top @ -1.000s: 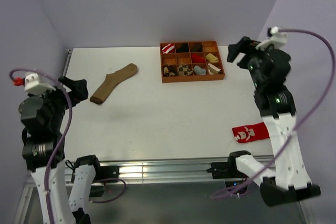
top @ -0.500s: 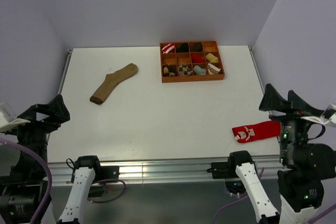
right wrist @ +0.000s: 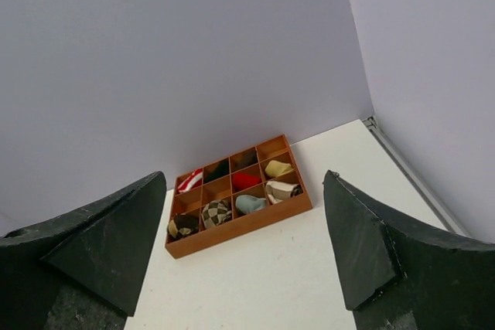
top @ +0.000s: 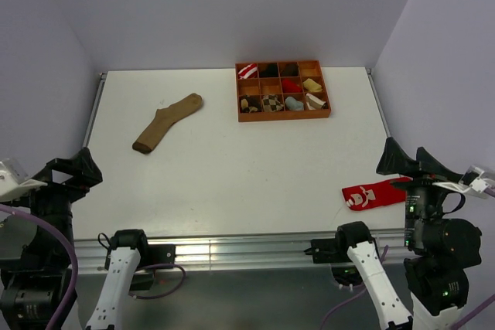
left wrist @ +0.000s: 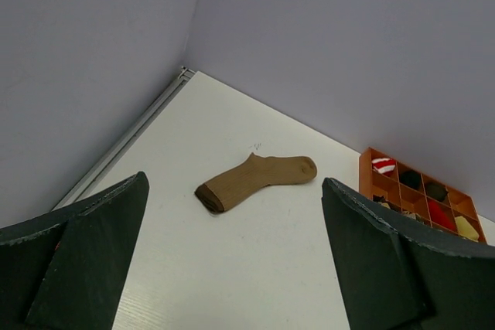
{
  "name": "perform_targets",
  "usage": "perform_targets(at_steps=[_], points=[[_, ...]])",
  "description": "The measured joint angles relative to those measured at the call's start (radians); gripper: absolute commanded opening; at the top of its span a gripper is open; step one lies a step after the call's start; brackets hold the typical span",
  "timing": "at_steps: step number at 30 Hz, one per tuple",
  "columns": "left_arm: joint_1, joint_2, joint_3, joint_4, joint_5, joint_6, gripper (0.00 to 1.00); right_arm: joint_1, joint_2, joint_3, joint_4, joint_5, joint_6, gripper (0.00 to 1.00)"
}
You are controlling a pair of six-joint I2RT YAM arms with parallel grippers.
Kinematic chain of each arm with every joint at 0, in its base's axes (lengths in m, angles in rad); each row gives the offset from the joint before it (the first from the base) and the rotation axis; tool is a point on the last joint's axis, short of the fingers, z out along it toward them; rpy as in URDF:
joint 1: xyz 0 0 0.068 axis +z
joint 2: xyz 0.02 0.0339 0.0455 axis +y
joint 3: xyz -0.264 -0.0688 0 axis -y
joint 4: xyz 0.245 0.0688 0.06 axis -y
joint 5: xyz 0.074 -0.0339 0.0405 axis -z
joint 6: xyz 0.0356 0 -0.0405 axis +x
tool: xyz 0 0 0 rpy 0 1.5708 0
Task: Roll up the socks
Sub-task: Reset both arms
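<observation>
The socks sit rolled in the front row of the orange tray [top: 282, 116]: a darker argyle roll [top: 250, 103], a lighter argyle roll [top: 271, 102] and a grey roll [top: 293, 103]. The right wrist view shows the same three, the darker argyle [right wrist: 183, 226], the lighter one [right wrist: 216, 212] and the grey one [right wrist: 250, 204]. My left gripper [top: 73, 168] [left wrist: 233, 183] is open and empty, high at the table's near left corner. My right gripper [top: 406, 150] [right wrist: 244, 178] is open and empty at the near right edge.
A long plain tan sock [top: 166, 122] [left wrist: 255, 181] lies flat at the left rear. A red sock with a white figure [top: 371, 193] lies near the right front edge, beside my right arm. Other tray compartments hold red, black, striped and cream rolls.
Both arms have pulled back toward the near corners. Both grippers stayed open. No sock moved.
</observation>
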Motion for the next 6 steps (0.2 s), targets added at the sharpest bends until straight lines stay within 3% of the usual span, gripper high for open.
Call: perform_targets(at_steps=[6], points=[[-0.010,0.000,-0.008,0.000,-0.003,0.000,1.00,0.002,0.000,-0.010,0.006,0.005,0.000,0.89]])
